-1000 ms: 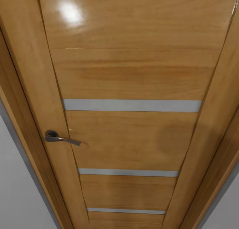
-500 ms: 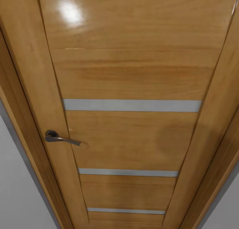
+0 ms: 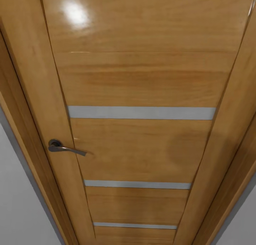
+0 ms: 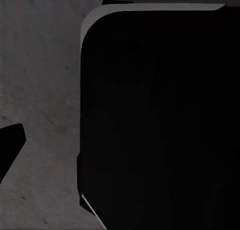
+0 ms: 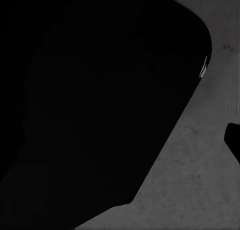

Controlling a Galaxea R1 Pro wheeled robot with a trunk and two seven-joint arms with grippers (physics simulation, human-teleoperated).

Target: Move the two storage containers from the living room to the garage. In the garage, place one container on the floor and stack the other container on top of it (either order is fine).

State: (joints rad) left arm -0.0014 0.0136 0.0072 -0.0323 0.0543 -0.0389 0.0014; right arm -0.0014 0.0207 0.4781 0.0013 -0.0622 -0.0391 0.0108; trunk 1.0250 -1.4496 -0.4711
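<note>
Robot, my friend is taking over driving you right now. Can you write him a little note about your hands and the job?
The head camera faces a closed wooden door with a lever handle, close up.
Both wrist cameras look at dark mottled grey floor past black robot parts; whether either gripper is open or shut cannot be told.
Neither storage container is in sight here, so what is done is unclear.
Left: find both, then stack them in the garage.

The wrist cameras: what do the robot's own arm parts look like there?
Little shows. In the left wrist view, a big black rounded body with a thin pale grey edge, over mottled grey floor. In the right wrist view, a similar black rounded mass. No cables or markings visible.
</note>
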